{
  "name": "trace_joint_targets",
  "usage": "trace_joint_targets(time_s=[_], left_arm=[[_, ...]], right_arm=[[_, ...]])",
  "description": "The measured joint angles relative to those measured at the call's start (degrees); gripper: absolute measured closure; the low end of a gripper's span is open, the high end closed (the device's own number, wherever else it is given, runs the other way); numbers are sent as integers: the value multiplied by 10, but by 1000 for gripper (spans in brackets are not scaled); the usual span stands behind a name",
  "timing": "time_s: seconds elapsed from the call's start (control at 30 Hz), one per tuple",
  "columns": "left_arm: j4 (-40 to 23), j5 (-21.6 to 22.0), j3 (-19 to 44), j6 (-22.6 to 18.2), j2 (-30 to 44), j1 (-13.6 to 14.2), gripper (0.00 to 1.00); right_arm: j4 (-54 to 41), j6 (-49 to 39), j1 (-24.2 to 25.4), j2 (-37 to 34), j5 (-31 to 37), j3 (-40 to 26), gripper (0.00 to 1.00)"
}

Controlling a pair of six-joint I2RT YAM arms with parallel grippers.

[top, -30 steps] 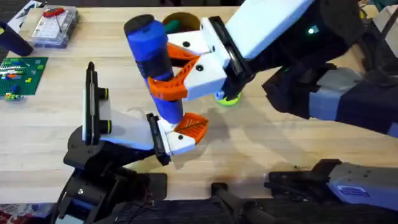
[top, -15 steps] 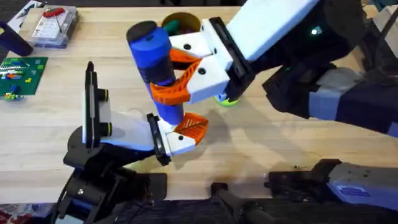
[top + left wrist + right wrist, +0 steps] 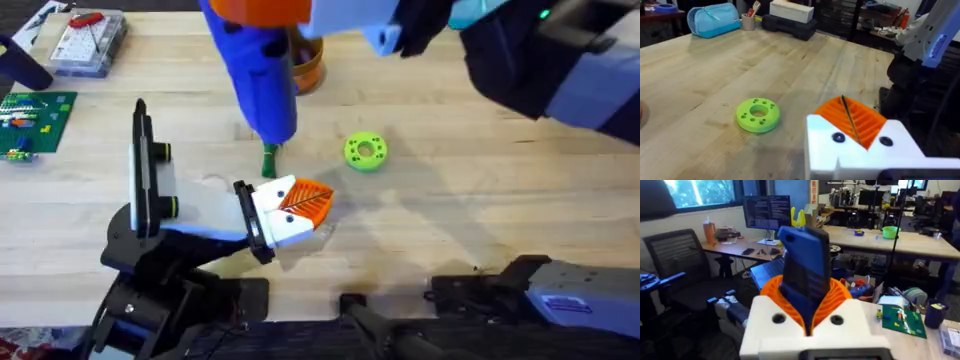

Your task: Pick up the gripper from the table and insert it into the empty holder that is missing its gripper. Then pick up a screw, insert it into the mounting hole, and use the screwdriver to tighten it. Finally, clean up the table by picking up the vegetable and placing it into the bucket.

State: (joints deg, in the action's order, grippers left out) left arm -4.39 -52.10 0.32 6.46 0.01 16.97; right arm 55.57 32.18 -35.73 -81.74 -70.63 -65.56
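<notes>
Your right gripper [image 3: 807,317] is raised high above the counter [image 3: 450,230], its jaws clenched on the screwdriver [image 3: 255,75]: in the right wrist view the blue body [image 3: 805,275] stands squarely between the two orange ribbed pads [image 3: 840,297]. In the overhead view the screwdriver hangs bit-downward near the far middle of the counter, large and close under the camera, its lower end above the vegetable [image 3: 269,160], which lies on the wood just beyond your left gripper [image 3: 300,205]. The bucket [image 3: 305,60] stands on the far side of the counter, partly hidden behind the screwdriver. Your left gripper rests low near the counter's middle, its jaws pressed together, with a thin dark line between the orange pads; what that line is, and whether the jaws hold anything, cannot be told. The green disc [image 3: 365,151] lies on bare wood to the right of the vegetable and apart from both grippers. A clear parts box [image 3: 88,40] and a green board [image 3: 35,115] sit at the far left.
</notes>
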Motion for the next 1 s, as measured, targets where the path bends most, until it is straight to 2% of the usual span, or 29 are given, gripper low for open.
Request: trace_joint_targets(time_s=[0.13,0.3,0.37,0.53,0.77,0.87,1.0], left_arm=[[0,1,0,0,0,0,989],[0,3,0,0,0,0,989],[1,5,0,0,0,0,989],[1,5,0,0,0,0,989],[1,5,0,0,0,0,989],[1,5,0,0,0,0,989],[1,10,0,0,0,0,989]], right_arm=[[-26,-2,-1,0,-12,-8,978],[-165,-50,-1,0,9,-9,978],[-247,-90,-1,0,47,-10,979],[-477,-226,7,-2,190,-34,979],[-773,-403,48,-5,334,-180,980],[-837,-468,51,-5,425,-228,980],[-865,-564,52,-4,524,-244,980]])
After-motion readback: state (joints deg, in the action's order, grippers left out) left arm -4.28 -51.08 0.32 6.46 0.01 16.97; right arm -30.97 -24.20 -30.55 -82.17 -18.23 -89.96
